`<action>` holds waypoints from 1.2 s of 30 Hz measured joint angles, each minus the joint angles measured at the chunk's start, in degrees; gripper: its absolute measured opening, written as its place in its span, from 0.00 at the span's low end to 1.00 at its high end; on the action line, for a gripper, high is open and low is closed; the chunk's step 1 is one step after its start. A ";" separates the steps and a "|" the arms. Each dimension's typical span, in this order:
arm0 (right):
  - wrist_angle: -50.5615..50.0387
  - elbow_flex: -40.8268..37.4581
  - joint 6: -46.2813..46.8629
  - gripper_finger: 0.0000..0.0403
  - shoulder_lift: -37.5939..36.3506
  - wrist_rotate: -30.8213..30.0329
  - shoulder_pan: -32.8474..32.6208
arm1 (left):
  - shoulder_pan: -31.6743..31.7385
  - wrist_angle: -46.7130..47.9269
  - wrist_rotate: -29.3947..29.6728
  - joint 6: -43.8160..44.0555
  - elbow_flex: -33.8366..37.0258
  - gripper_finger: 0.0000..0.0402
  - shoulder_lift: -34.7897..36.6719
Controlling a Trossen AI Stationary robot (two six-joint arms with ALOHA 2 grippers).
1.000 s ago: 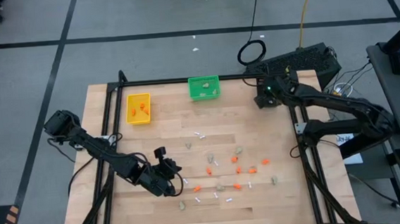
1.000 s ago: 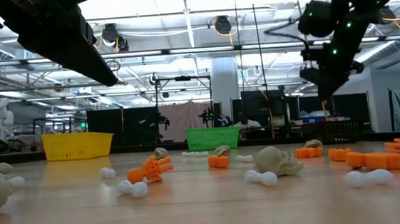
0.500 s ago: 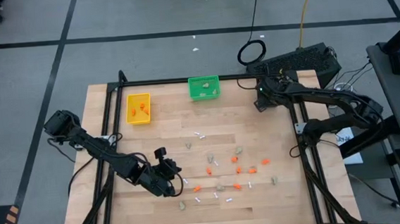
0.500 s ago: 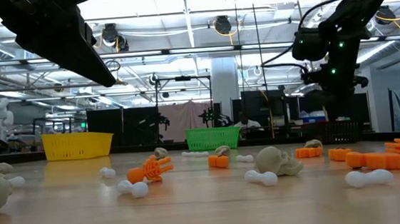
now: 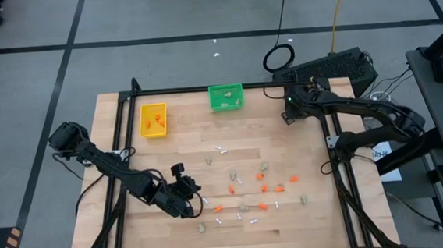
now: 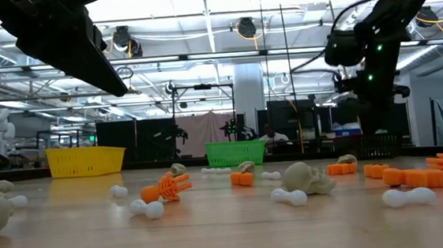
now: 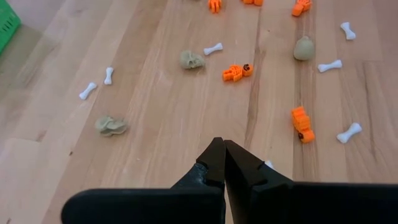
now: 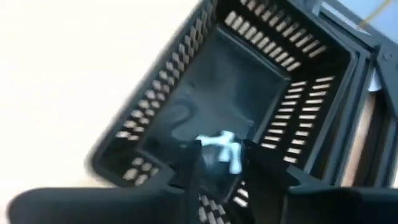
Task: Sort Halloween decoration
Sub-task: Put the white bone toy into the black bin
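Your right gripper has moved over the black bin and parted its fingers; a white bone sits between them, dropping in. Left gripper stays closed, empty, above the counter, where scattered decorations remain unsorted.

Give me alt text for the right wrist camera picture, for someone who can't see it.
A small white bone sits between the parted fingers of the right gripper, directly above an open black slatted bin. Pale wooden tabletop lies beside the bin.
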State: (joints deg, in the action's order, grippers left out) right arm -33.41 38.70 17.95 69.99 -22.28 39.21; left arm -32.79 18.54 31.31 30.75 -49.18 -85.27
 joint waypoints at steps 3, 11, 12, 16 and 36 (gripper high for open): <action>0.91 0.00 0.09 0.30 -5.27 3.00 -2.28 | -0.05 0.06 -0.02 -0.03 0.01 0.02 0.00; 9.16 -1.35 4.16 0.33 -22.08 7.12 -21.42 | -1.32 1.73 -3.44 -0.08 -0.34 0.02 0.00; 11.67 -2.27 4.26 0.33 -23.56 7.12 -24.77 | -1.55 2.92 -4.02 -0.08 -0.81 0.02 0.00; 26.85 -8.54 4.02 0.33 -26.00 7.24 -37.54 | -2.70 8.98 -6.51 -2.59 -3.44 0.02 0.00; 67.94 -21.13 -8.15 0.33 -12.59 2.83 -63.89 | -3.47 17.94 -27.87 -42.61 -16.74 0.36 -8.14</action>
State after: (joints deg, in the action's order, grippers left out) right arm 34.53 17.57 9.80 57.40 -19.44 -24.68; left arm -36.26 36.47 3.44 -11.86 -65.91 -93.41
